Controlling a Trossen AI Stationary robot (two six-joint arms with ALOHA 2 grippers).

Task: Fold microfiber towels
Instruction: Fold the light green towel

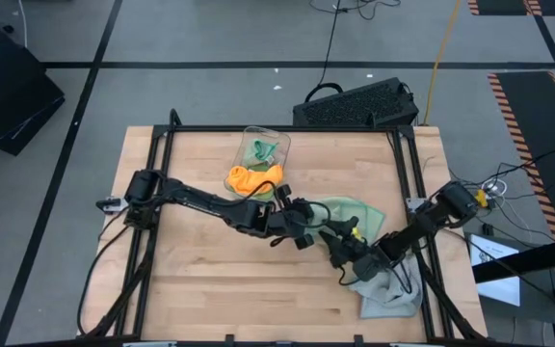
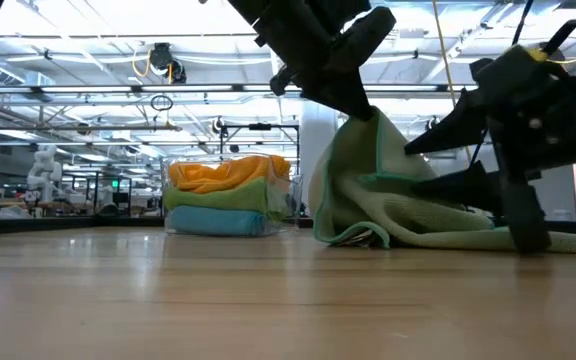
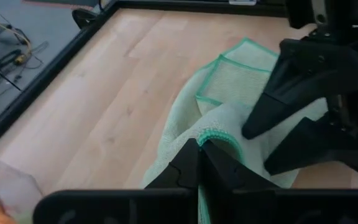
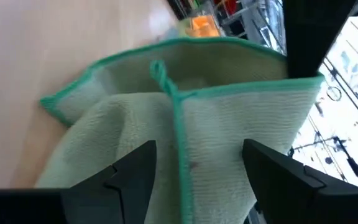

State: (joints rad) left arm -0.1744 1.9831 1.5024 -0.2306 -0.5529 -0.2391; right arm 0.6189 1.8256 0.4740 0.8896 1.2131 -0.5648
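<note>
The left gripper (image 3: pixel 199 163) is clamped on a lifted fold of the sage towel (image 1: pixel 355 214), which lies toward the table's (image 1: pixel 200 280) right edge. The right gripper (image 4: pixel 197 168) hangs over the towel, fingers apart. Other towels (image 2: pixel 230 190) sit in the bin (image 1: pixel 263 146) near the far edge.

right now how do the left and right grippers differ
The left gripper is shut on the sage green towel, lifting its edge; the right gripper is open, its fingers straddling the towel's seam without pinching. Both meet over the same towel at the table's right side.

Bare table (image 1: pixel 200 280) lies open at front-left; the clear bin (image 1: pixel 263 154) blocks the back-centre.
</note>
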